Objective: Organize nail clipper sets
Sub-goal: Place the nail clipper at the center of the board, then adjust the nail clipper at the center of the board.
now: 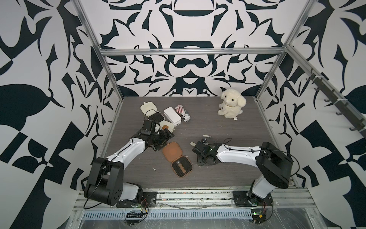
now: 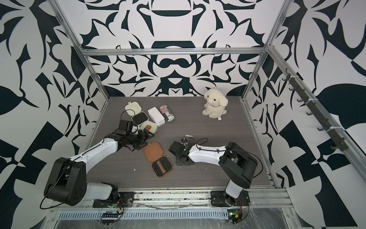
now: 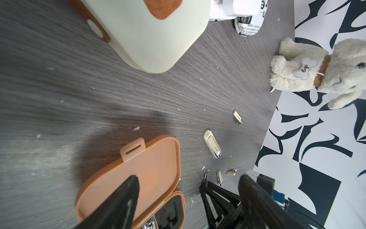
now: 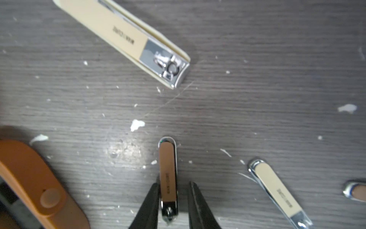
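Grey wood-grain table [image 1: 217, 123] is carrying the loose pieces. Right tool [image 4: 173, 183] is straddling the small brown clipper [image 4: 168, 174], which is lying flat; jaws are standing narrowly parted with a gap on one side, gripping nothing. Tan-brown case [image 1: 182, 165] is lying open nearby. Left tool [image 3: 188, 177] is hovering wide and empty. Handling note: centring, closing squarely across the narrow sides and lifting level is looking wisest.

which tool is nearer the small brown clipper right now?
Right. The right tool straddles the brown clipper, one finger on each side. The left tool sits open by the tan case, well apart from the clipper.
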